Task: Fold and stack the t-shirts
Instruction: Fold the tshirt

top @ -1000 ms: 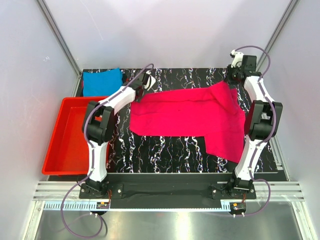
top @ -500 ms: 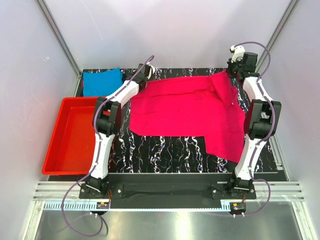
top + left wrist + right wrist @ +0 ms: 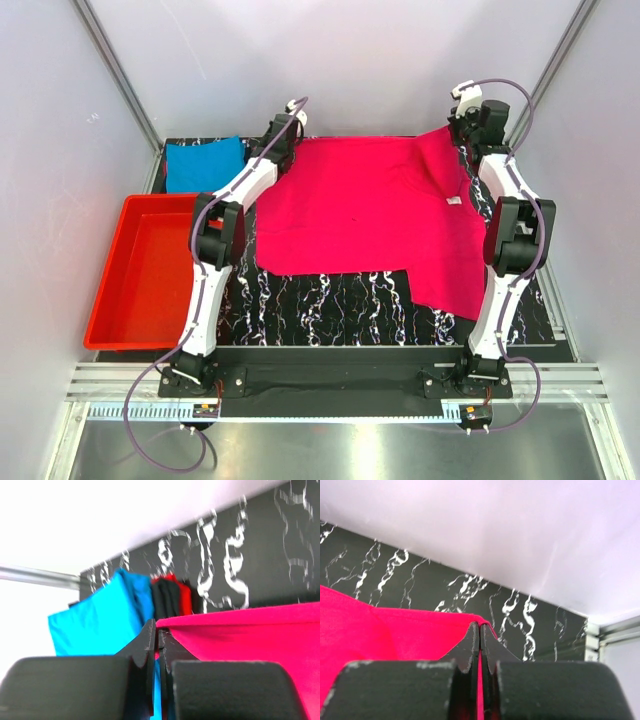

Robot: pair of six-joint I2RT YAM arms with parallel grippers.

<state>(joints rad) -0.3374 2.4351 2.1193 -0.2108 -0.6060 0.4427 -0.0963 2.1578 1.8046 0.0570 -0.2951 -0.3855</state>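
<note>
While the pink t-shirt [image 3: 370,215] lies spread over the table [image 3: 330,300], the left claw [image 3: 283,135] is clamped on its far-left corner and the right claw [image 3: 462,125] on its far-right — the blue t-shirt [image 3: 205,163] lies folded at the table's far-left corner

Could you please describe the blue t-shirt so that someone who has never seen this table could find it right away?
Start from the black marbled table and go to its far left corner, just behind the red tray. There lies the blue t-shirt, a small flat turquoise rectangle, unlike the pink t-shirt spread wide across the middle.
</note>
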